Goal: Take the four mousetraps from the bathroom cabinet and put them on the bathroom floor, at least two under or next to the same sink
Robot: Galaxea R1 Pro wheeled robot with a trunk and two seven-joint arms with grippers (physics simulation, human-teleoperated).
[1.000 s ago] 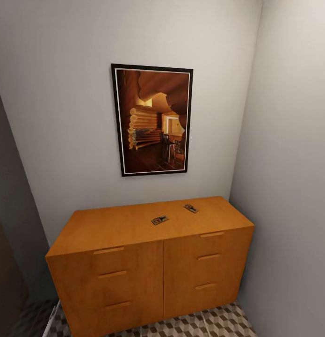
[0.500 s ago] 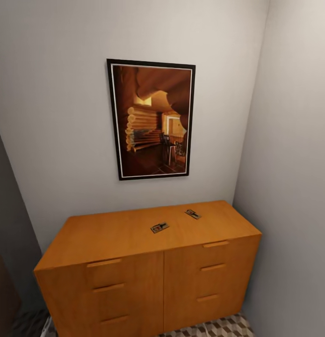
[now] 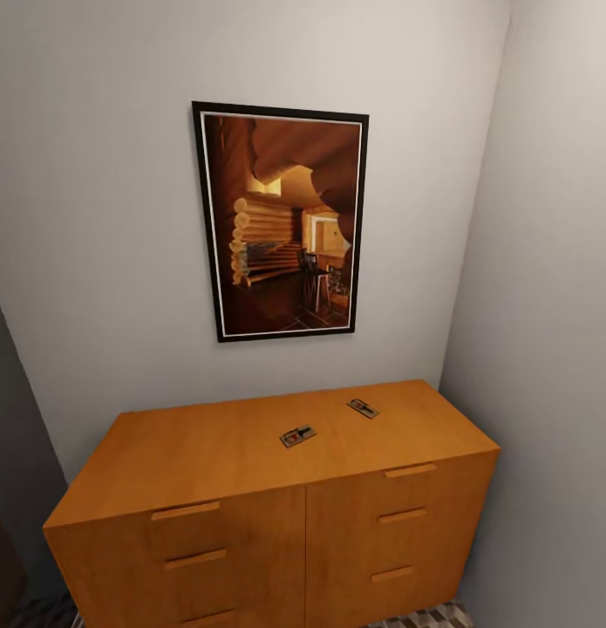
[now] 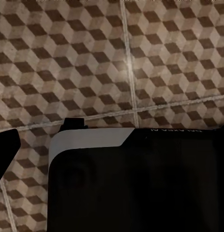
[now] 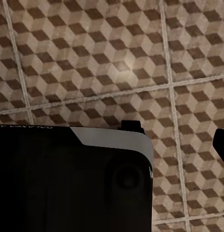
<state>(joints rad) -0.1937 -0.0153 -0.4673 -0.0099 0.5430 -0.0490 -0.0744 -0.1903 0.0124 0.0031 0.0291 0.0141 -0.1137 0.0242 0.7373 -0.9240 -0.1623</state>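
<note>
We face the low orange-brown wooden cabinet (image 3: 276,488); two small brown wooden mousetraps (image 3: 297,435) (image 3: 363,407) lie on its top surface (right of centre), so fetching remains. Wrist views show cube-patterned floor tiles (image 4: 141,58); either gripper's state we cannot tell.

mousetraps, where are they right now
In the head view, two small flat brown wooden mousetraps lie apart on top of the low orange-brown wooden cabinet, right of its middle, below the framed picture.

You have open room above the cabinet (image 3: 207,445) top; walls (image 3: 547,288) close it in behind and right.
</note>
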